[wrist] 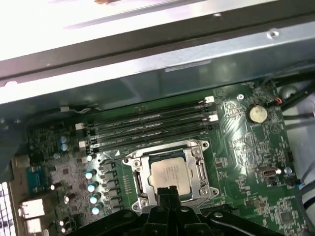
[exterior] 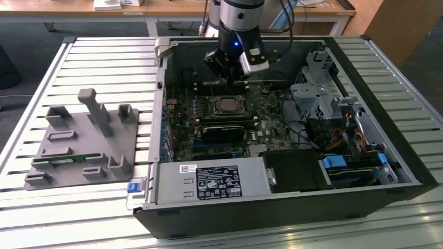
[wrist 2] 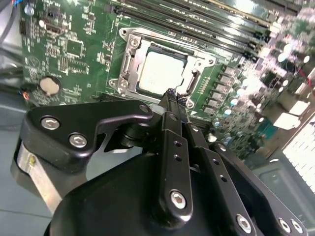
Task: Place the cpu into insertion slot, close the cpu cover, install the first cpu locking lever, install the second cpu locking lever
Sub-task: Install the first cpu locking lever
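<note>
Gripper (wrist 2: 170,93) fingers are pinched together with nothing between them, the tip hanging just over the cpu's (wrist 2: 160,71) edge, upper centre of the exterior view inside the case (exterior: 277,218). Cpu sits flat in the slot (wrist 2: 119,84), and the cover (wrist: 201,167) looks down around it. A pinched tip probably suits pushing, not grasping.
</note>
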You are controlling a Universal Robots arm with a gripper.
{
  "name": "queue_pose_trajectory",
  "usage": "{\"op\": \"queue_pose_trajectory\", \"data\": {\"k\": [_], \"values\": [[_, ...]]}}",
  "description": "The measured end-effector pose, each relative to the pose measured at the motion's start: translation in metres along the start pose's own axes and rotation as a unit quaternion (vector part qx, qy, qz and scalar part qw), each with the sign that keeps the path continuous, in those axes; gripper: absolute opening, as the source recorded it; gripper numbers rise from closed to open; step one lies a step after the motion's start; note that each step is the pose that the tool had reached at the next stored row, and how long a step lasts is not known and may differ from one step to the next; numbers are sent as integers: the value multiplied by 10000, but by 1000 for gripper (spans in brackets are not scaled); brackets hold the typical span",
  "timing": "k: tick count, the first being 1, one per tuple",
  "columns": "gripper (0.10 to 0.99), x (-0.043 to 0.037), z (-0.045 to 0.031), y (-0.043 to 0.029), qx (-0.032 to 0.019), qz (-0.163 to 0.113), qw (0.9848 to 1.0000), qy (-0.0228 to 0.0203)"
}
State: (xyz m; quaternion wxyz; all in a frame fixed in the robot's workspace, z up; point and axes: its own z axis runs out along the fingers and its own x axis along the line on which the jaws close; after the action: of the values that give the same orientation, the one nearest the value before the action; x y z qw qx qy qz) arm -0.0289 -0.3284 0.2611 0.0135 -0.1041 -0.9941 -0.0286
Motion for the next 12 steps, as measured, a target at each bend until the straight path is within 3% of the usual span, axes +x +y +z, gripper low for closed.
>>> {"op": "queue_pose_trajectory", "data": {"k": [4,8,12], "values": [[106,-1,5,0,6,-314,9995,-3],[106,10,12,-6,1,-438,9990,-31],[106,22,21,-11,5,-635,9980,-20]]}}
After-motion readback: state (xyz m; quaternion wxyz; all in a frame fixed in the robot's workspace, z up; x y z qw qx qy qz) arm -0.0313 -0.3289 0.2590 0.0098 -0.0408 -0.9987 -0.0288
